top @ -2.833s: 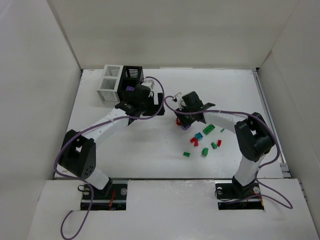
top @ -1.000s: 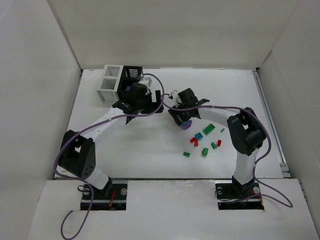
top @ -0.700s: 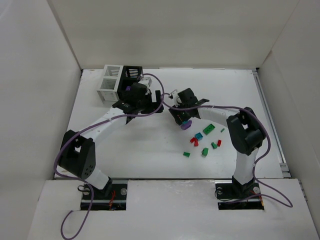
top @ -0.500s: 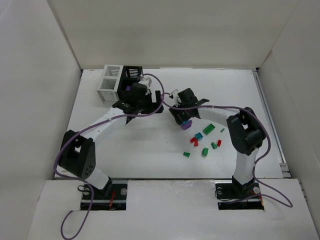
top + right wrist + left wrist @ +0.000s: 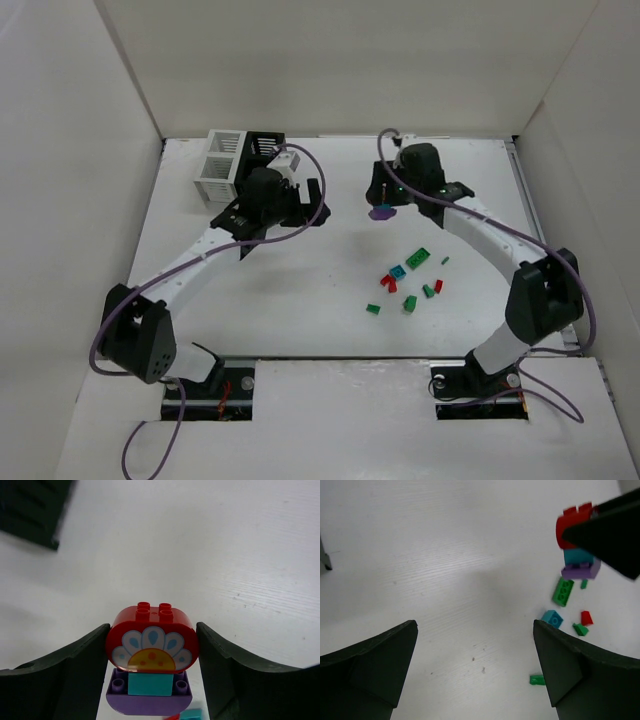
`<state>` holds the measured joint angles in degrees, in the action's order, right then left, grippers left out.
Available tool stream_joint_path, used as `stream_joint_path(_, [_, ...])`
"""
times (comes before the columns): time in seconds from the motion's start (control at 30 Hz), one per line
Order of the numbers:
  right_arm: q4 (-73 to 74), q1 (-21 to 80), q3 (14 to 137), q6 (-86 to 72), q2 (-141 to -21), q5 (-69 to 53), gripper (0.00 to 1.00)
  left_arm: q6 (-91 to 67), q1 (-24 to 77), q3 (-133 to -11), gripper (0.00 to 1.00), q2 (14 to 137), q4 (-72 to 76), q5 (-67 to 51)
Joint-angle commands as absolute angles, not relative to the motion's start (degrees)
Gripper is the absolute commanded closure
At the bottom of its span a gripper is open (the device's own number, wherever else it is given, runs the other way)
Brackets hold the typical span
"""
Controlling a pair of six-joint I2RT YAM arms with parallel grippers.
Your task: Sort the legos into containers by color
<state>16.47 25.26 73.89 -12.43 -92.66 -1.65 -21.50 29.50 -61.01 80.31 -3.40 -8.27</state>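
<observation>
R tool [image 5: 152,630] pinching red-teal-purple stack of plastic bricks [image 5: 150,660] over white worktop [image 5: 300,290], L tool [image 5: 474,625] spread, empty, near joined white+black slatted boxes [image 5: 222,168], loose green, red, teal plastic bricks [image 5: 418,258] mid-worktop

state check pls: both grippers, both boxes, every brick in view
Left gripper: open, empty.
Right gripper: shut on the brick stack.
Stack of red rounded brick over teal and purple bricks: gripped, apparently clear of the white table.
White slatted box: upright, contents not discernible.
Black slatted box: upright, joined to the white one.
Small green, teal and red plastic bricks: loose on the table, unsorted.
</observation>
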Motion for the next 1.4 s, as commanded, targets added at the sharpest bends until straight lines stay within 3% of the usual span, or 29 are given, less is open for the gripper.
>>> stream_joint_path(0.0, [13.36, 23.47, 72.61, -31.00, -89.48, -1.94, 0.59, -21.70, 29.71, -57.32, 0.00, 75.51, 5.60, -16.33])
stream_joint_path(0.1, [9.50, 24.08, 69.36, -42.25, -86.32, 1.39, 0.61, -22.93, 34.44, -54.15, 0.00, 73.48, 14.39, -15.66])
stream_joint_path(0.27, [8.44, 27.06, 70.05, -50.35, -85.78, 2.02, 0.60, -21.80, 43.24, -51.77, 0.00, 75.04, 25.13, -4.23])
stream_joint_path(0.63, [9.05, 29.18, 73.83, -51.42, -84.73, 0.88, 0.60, -25.22, 45.53, -53.79, 0.00, 81.12, 28.74, 6.06])
stream_joint_path(0.93, [9.05, 30.23, 73.83, -53.26, -85.96, -1.67, 0.60, -26.54, 46.05, -52.73, 0.00, 81.65, 33.57, 6.15])
stream_joint_path(1.07, [9.05, 30.76, 74.36, -53.88, -87.10, -2.81, 0.60, -25.93, 46.05, -52.73, 0.10, 82.27, 33.57, 5.63])
stream_joint_path(1.2, [9.05, 30.76, 74.88, -55.01, -87.62, -3.42, 0.60, -25.22, 46.05, -52.73, 0.27, 82.27, 33.57, 5.62])
stream_joint_path(1.23, [8.53, 30.76, 74.88, -55.02, -87.63, -3.95, 0.60, -25.22, 46.05, -52.73, 0.35, 82.27, 33.57, 5.62])
stream_joint_path(1.37, [8.53, 30.76, 75.50, -56.07, -87.63, -3.96, 0.60, -24.61, 46.05, -52.73, 0.37, 82.27, 33.57, 5.62])
